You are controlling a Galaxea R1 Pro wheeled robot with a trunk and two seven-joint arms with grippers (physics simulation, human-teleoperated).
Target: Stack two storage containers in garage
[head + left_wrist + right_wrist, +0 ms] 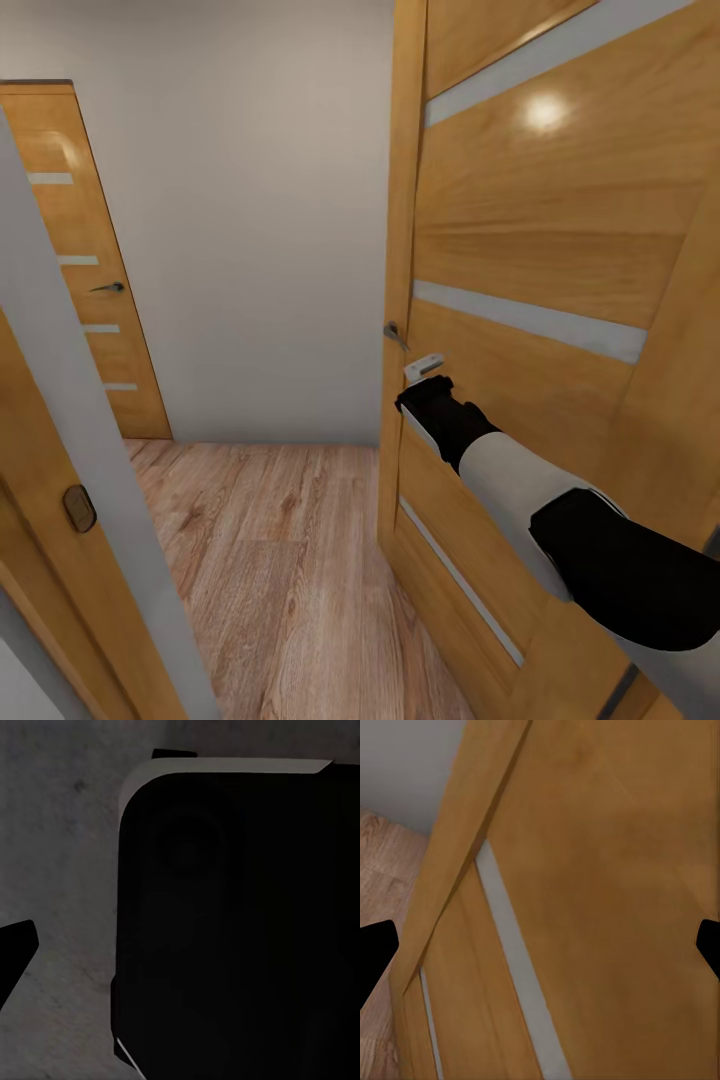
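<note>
- Here, a wooden door [560, 260] with pale horizontal strips is seen standing open at the right of the head view, its edge turned toward the hallway.
- The right arm [560, 510] is stretched forward along the face of that door, and the right gripper [425, 372] is held against the door just below and beside the metal handle [396, 334].
- In the right wrist view the two fingertips [375, 952] are seen far apart at opposite sides, so the jaws are spread wide, with nothing between them but the door panel and one of its pale strips [514, 952].
- A light wood plank floor [290, 570] is shown beyond the doorway, met by a plain grey-white wall [250, 220].
- A second wooden door [95, 270], closed and fitted with a dark lever handle, is set in the far wall at the left.
- A door frame [70, 400] with a small latch plate is seen at the near left edge.
- In the left wrist view a dark rounded body of the robot [240, 930] is seen over grey speckled ground, and one dark fingertip [15, 952] is visible; whether the left gripper is open or closed cannot be told.
- Of the two storage containers, nothing can be placed from these views.
</note>
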